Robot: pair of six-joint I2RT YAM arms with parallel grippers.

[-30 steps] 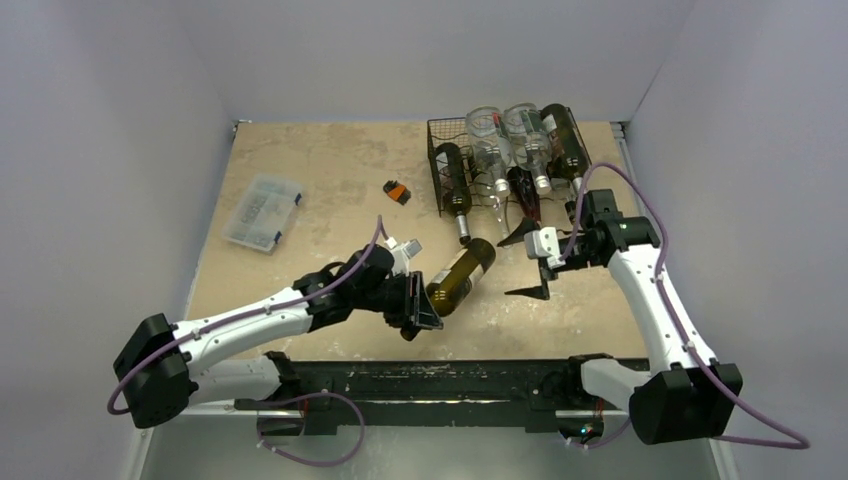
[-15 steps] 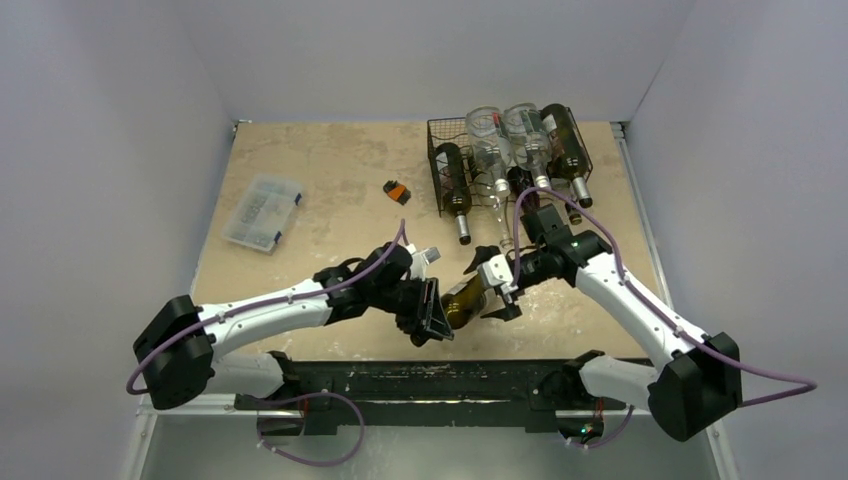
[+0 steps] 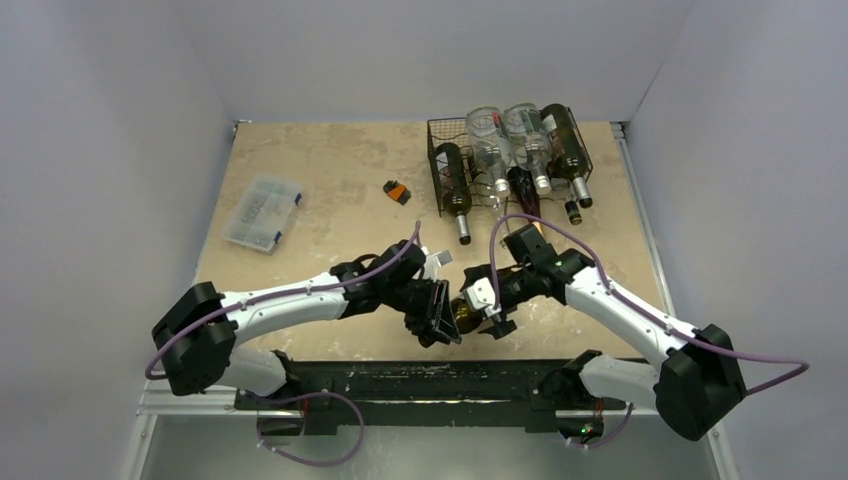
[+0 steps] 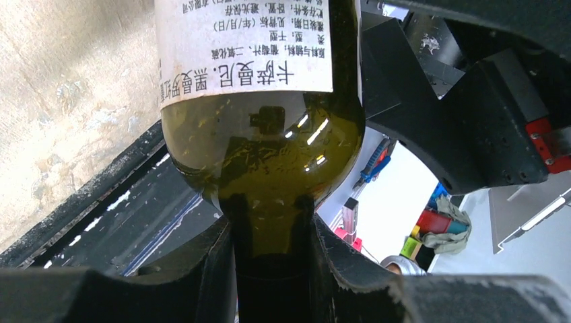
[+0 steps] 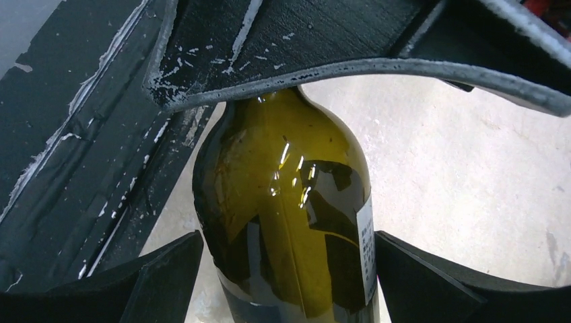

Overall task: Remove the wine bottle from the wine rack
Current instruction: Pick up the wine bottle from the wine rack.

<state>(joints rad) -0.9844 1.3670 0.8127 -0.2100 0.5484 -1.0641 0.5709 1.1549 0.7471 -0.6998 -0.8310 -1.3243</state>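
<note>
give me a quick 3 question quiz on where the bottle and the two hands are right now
1. True or false: the bottle is out of the rack.
2. Where does the left hand grip the bottle? A) neck B) label C) base
3. Short answer: which part of the bottle does the right hand straddle?

Key: 1 true. 2 A. 3 the body, just below the shoulder.
</note>
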